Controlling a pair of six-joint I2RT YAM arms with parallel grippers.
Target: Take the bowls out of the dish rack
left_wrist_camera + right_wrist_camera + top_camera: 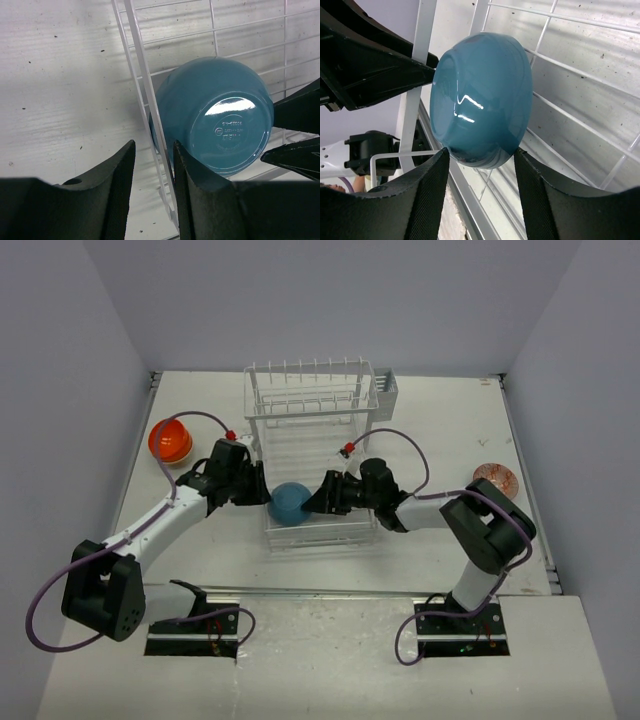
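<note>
The teal bowl (289,503) stands on its edge in the front flat part of the white dish rack (310,405), its base toward my left arm. My right gripper (314,502) has a fingertip against each side of the bowl's lower edge (480,100), the jaws not yet closed onto it. My left gripper (263,496) is partly open. The rack's side wire (142,75) runs between its fingers, and its right finger (190,175) lies against the bowl (215,115). An orange bowl (170,440) sits on the table to the left. A pale speckled bowl (496,480) sits to the right.
The rack's upright tines rise behind the bowl, with a small grey cutlery caddy (386,390) at the rack's back right corner. Grey walls close in the table on three sides. Both arm bases sit at the near edge.
</note>
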